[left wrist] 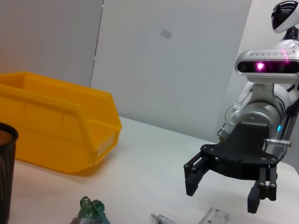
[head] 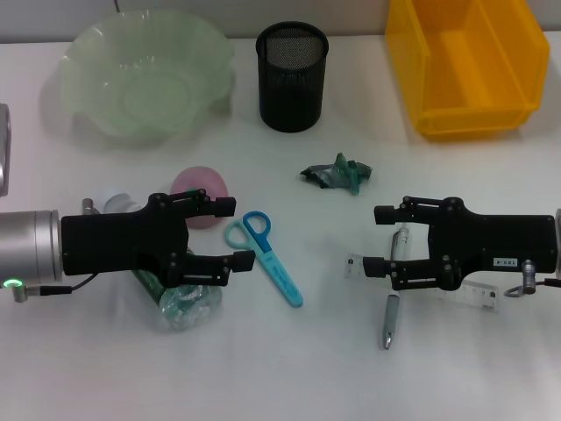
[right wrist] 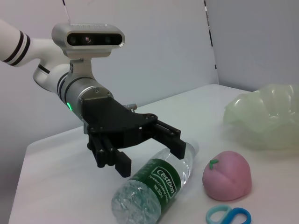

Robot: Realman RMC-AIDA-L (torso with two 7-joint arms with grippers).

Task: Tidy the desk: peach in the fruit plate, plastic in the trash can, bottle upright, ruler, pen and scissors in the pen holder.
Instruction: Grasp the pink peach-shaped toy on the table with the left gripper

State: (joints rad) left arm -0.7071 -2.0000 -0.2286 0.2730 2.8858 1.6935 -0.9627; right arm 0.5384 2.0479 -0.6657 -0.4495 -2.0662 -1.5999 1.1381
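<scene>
A clear bottle [head: 186, 304] with a green label lies on its side under my left gripper [head: 235, 233], which is open. A pink peach [head: 201, 191] lies just behind that gripper. Blue scissors [head: 267, 259] lie to its right. Crumpled green plastic [head: 338, 173] lies mid-table. My right gripper [head: 378, 240] is open, over a silver pen [head: 389, 321] and a clear ruler [head: 480, 297]. The green fruit plate [head: 96, 61], black mesh pen holder [head: 292, 96] and yellow bin [head: 469, 114] stand at the back.
The left wrist view shows my right gripper [left wrist: 224, 193] with the yellow bin [left wrist: 60, 126] and plastic [left wrist: 91, 210] to its left. The right wrist view shows the peach [right wrist: 227, 176], scissors [right wrist: 227, 216] and plate [right wrist: 266, 116]. The grey object [head: 4, 149] at the head view's left edge is my left wrist camera.
</scene>
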